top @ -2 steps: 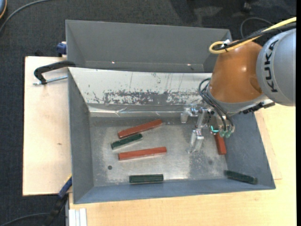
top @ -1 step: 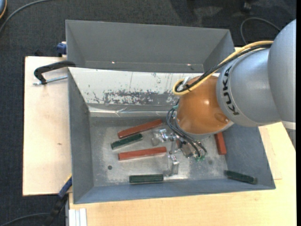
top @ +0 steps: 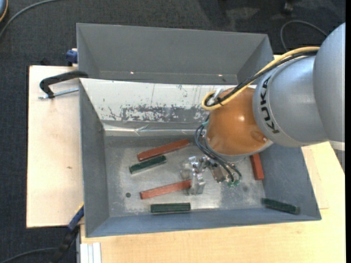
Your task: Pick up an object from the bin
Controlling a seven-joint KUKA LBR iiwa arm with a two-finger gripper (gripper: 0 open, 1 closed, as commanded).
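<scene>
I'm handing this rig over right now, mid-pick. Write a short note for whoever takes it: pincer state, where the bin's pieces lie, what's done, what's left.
Pincer: low in the bin, right of centre, at the right end of the lower red-brown stick. No grasp can be confirmed.
Other pieces: upper red-brown stick with a dark green stick just below it; front green stick by the near wall; corner green stick at the front right; orange-red stick beside the arm.
Done: arm is down at the floor of the bin.
Left: secure one stick and lift it out.
</scene>
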